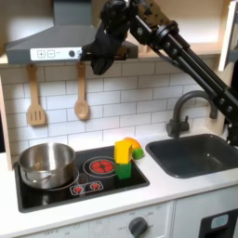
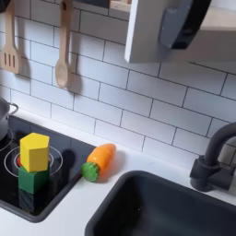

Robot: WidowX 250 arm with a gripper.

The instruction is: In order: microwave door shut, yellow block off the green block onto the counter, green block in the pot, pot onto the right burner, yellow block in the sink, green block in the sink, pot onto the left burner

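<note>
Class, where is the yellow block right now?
The yellow block sits on top of the green block on the cooktop by the right burner in the first exterior view, beside the toy vegetable.

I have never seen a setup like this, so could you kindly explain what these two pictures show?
This is a toy kitchen with a robot arm reaching in from above. In the first exterior view, facing the stove, its gripper hangs high beside the range hood, apparently holding nothing. On the cooktop sits a steel pot; the yellow block rests on the green block. The sink is at this view's right. The second exterior view, closer, shows a toy carrot on the counter.
</note>
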